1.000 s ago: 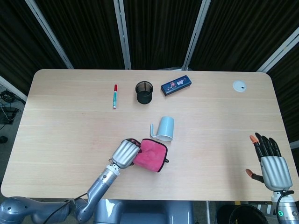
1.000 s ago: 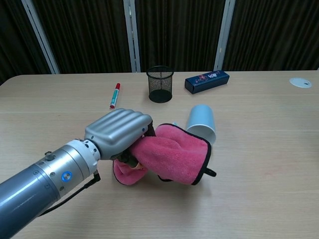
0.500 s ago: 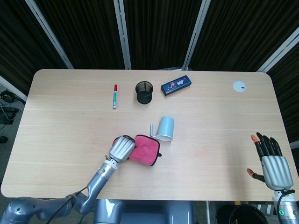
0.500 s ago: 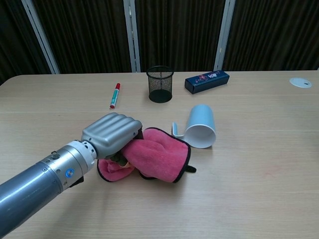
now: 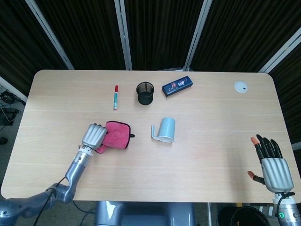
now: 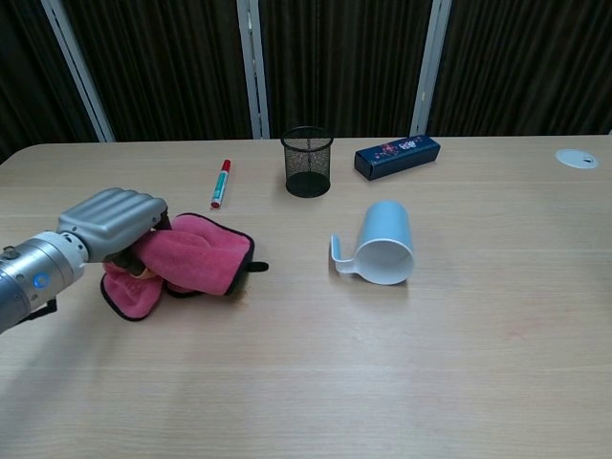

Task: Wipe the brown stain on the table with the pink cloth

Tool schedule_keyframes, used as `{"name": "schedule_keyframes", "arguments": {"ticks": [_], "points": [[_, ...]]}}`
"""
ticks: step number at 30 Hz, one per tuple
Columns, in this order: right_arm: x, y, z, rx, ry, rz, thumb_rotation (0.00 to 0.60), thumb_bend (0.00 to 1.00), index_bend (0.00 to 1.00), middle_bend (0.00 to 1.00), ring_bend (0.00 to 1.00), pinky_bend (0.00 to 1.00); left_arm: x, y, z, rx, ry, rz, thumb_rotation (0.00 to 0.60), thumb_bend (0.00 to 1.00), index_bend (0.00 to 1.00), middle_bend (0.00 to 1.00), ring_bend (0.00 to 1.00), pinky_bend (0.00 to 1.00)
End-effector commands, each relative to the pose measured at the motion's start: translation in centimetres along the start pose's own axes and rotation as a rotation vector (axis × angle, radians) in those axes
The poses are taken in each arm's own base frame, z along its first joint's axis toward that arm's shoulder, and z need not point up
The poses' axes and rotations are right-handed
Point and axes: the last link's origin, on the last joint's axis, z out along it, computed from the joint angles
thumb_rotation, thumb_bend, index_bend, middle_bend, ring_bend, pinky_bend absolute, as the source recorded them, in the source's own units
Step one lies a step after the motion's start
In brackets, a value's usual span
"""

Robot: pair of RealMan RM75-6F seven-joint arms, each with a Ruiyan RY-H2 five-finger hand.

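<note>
My left hand (image 5: 94, 136) grips the pink cloth (image 5: 116, 135), which lies bunched on the surface (image 5: 211, 108) at near left, left of the tipped blue cup (image 5: 166, 129). My right hand (image 5: 270, 160) hovers at near right, fingers spread, holding nothing.
</note>
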Motion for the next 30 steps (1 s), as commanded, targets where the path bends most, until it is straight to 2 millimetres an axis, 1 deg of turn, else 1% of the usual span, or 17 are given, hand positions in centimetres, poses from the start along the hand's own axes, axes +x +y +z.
{"name": "schedule_keyframes", "arguments": {"ticks": [1,4,5,6,11,17,20,23,25,27,30], "points": [[0.0,0.0,0.0,0.002,0.001,0.0,0.6,0.0,0.03,0.0,0.0,0.0,0.0,-1.4,-0.1,0.032,-0.005,-0.008,0.6,0.44,0.89,0.64,0.56,0.55],[0.0,-0.1,0.0,0.005,0.0,0.001,0.6,0.0,0.03,0.0,0.0,0.0,0.2,-2.0,-0.2,0.043,-0.005,-0.02,0.6,0.44,0.89,0.64,0.56,0.55],[0.0,-0.2,0.0,0.007,0.001,0.001,0.6,0.0,0.03,0.0,0.0,0.0,0.3,-2.0,-0.2,0.039,-0.001,-0.029,0.6,0.44,0.89,0.64,0.56,0.55],[0.0,-0.3,0.0,0.011,0.001,0.002,0.6,0.0,0.03,0.0,0.0,0.0,0.5,-1.4,-0.2,0.019,0.007,-0.034,0.6,0.44,0.89,0.64,0.56,0.55],[0.1,-0.4,0.0,0.016,0.003,0.006,0.6,0.0,0.03,0.0,0.0,0.0,0.8,2.3,-0.4,-0.063,0.012,-0.069,0.6,0.44,0.89,0.64,0.56,0.55],[0.3,-0.3,0.0,0.014,0.01,0.013,0.6,0.0,0.03,0.0,0.0,0.0,0.3,8.3,-1.2,-0.182,-0.015,-0.088,0.6,0.44,0.89,0.64,0.56,0.55],[0.3,-0.2,0.0,0.013,0.009,0.014,0.6,0.0,0.03,0.0,0.0,0.0,0.1,10.6,-1.8,-0.22,-0.028,-0.109,0.6,0.44,0.89,0.64,0.56,0.55],[0.3,-0.1,0.0,0.013,0.008,0.013,0.6,0.0,0.03,0.0,0.0,0.0,-0.1,12.2,-2.3,-0.258,-0.036,-0.117,0.6,0.44,0.89,0.64,0.56,0.55],[0.3,-0.1,-0.1,0.013,0.007,0.012,0.6,0.0,0.03,0.0,0.0,0.0,-0.2,12.9,-2.5,-0.274,-0.039,-0.117,0.6,0.44,0.89,0.64,0.56,0.55],[0.3,-0.1,-0.1,0.014,0.007,0.011,0.6,0.0,0.03,0.0,0.0,0.0,-0.5,13.2,-2.7,-0.276,-0.046,-0.117,0.6,0.44,0.89,0.64,0.56,0.55],[0.3,-0.2,-0.2,0.014,0.007,0.01,0.6,0.0,0.03,0.0,0.0,0.0,-0.8,12.7,-2.6,-0.264,-0.05,-0.09,0.6,0.44,0.89,0.64,0.56,0.55]]}}
